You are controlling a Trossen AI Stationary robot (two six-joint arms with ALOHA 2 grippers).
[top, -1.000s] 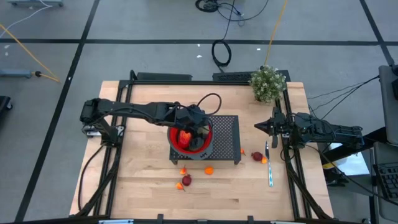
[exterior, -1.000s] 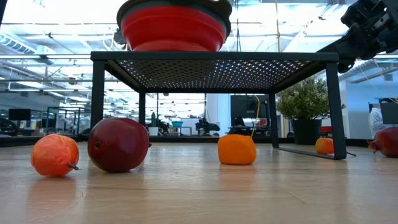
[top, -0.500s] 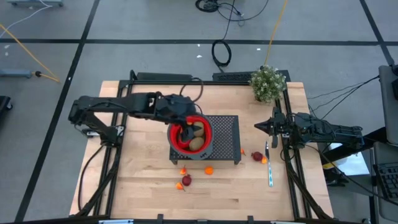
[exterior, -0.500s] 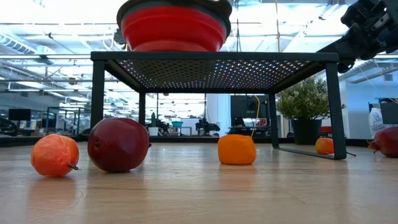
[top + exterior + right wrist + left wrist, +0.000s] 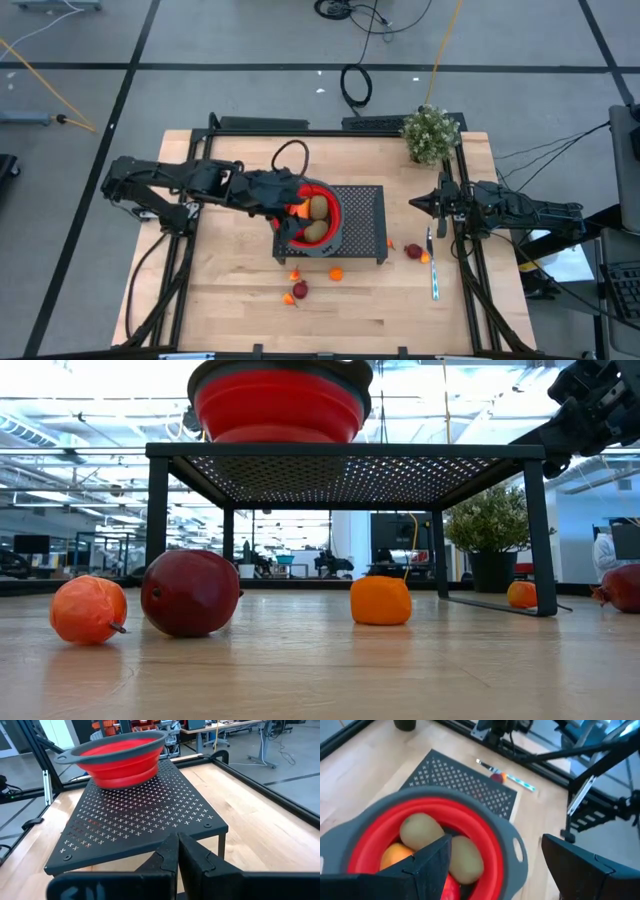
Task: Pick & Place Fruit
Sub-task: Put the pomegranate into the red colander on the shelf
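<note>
Two fingers of the left gripper (image 5: pixel 492 865) spread wide and empty, over the red bowl's (image 5: pixel 330 217) rim.
Inside lie two brown ovals (image 5: pixel 421 832) and an orange piece (image 5: pixel 396 858); bowl on black rack (image 5: pixel 365 205). Right gripper (image 5: pixel 177 857) pressed shut, at the table's right edge.

The bowl (image 5: pixel 507 852) is red inside with a grey rim, holding two brown-green ovals (image 5: pixel 420 831) and an orange piece (image 5: pixel 395 857). It sits on a black perforated rack (image 5: pixel 145 817) over the pale wood table (image 5: pixel 230 275). A dark red fruit (image 5: pixel 190 592) lies beside an orange ball (image 5: pixel 88 610).
</note>
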